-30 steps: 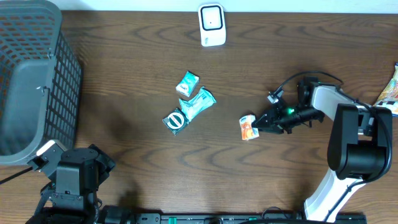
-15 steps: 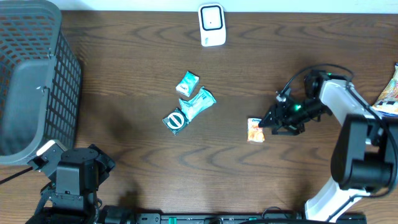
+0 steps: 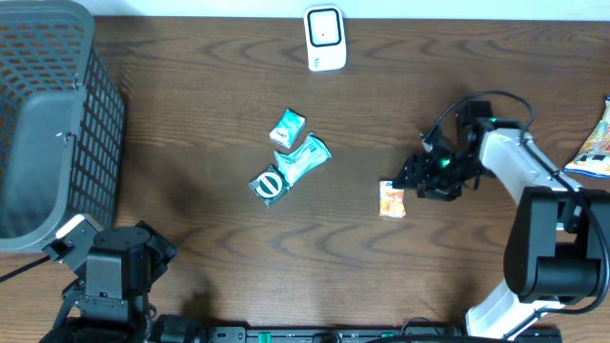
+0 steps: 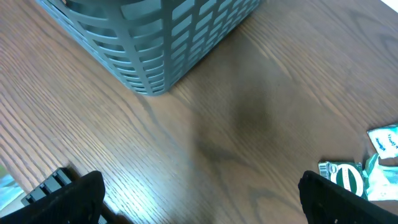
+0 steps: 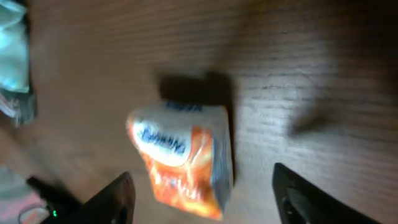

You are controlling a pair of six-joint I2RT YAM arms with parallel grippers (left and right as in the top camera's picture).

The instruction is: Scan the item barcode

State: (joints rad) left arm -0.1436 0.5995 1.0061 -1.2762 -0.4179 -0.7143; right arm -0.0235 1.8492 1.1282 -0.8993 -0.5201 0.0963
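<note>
Flat on the desk [image 3: 191,238], right of centre: orange snack packet [image 3: 392,200], just below the right pincer [image 3: 414,179]. Between the spread fingers [image 5: 118,196] in the wrist view, not gripped. Left pincer [image 4: 205,199] gaping wide, holding nothing, over bare wood near the grey basket [image 4: 155,37].

Grey mesh basket [image 3: 103,124]: upright, far-left of wooden table [image 3: 200,248] | small teal packet [image 3: 287,127], long teal packet [image 3: 303,158], green-and-white packet [image 3: 270,184]: clustered mid-table, latter two touching | colourful packet [image 3: 597,145]: right edge, partly cut off.
</note>
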